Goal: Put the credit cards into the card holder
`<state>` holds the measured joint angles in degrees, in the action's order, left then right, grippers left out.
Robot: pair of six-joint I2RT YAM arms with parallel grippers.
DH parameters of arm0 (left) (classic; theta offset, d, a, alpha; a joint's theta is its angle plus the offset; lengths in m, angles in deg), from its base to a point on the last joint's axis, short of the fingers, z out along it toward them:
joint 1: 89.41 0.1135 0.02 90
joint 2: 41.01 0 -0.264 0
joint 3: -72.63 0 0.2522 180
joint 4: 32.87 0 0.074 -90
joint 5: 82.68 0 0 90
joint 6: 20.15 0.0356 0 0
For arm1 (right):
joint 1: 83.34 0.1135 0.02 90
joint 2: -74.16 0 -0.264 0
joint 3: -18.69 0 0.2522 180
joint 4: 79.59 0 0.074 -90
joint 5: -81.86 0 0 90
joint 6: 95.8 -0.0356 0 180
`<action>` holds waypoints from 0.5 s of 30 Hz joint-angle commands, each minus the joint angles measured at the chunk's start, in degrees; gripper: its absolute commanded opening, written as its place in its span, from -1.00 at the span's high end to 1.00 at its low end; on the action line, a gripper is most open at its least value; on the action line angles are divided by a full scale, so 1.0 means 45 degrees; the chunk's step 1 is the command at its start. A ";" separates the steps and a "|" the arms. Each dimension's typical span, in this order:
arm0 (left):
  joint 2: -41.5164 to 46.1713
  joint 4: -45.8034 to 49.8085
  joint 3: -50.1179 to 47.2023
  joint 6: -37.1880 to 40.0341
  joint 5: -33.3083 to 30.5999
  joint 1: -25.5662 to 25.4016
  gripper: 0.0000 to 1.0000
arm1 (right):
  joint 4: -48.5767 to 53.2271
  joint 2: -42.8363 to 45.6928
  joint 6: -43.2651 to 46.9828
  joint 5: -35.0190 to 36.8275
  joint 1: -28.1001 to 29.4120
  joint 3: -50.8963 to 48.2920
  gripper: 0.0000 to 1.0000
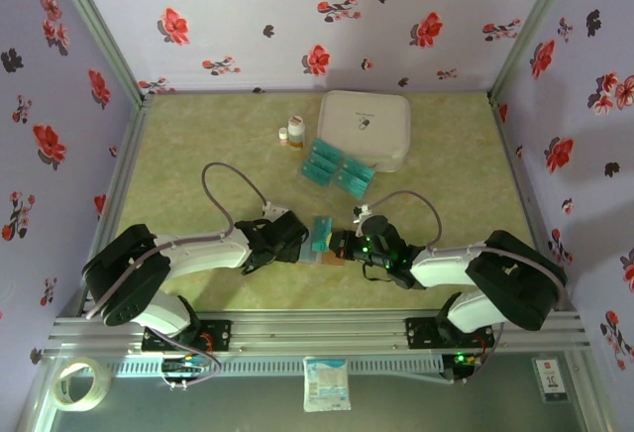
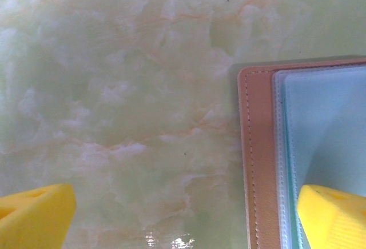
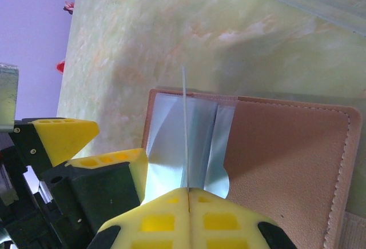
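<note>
While the right gripper [image 3: 187, 194] pinches a credit card [image 3: 185, 129] edge-on at the open card holder [image 3: 286, 152], the left gripper [image 2: 183, 217] gapes beside it. Spare cards [image 1: 337, 167] and a white case [image 1: 365, 127] lie beyond.

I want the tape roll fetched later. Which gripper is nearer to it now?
Left. The left gripper is at the left edge of the card holder, up and right of the tape roll; the right gripper, pinching a credit card, is farther right, across the holder.
</note>
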<state>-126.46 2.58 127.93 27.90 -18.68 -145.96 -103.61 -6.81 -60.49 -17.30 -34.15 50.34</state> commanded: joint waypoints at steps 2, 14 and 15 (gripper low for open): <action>-0.0115 0.0346 -0.0102 -0.0414 -0.0536 -0.0108 -0.99 | -0.0690 -0.0367 -0.0246 0.0203 0.0143 -0.0109 1.00; -0.0078 0.0361 -0.0165 -0.0443 -0.0535 -0.0108 -0.99 | -0.1805 -0.1107 -0.0672 -0.0047 0.0191 -0.0223 1.00; -0.0066 0.0363 -0.0171 -0.0443 -0.0531 -0.0108 -0.99 | -0.1871 -0.1151 -0.0695 -0.0047 0.0196 -0.0254 1.00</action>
<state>-126.46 2.60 127.91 26.87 -19.27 -146.05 -109.29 -11.01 -62.53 -17.37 -33.78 50.06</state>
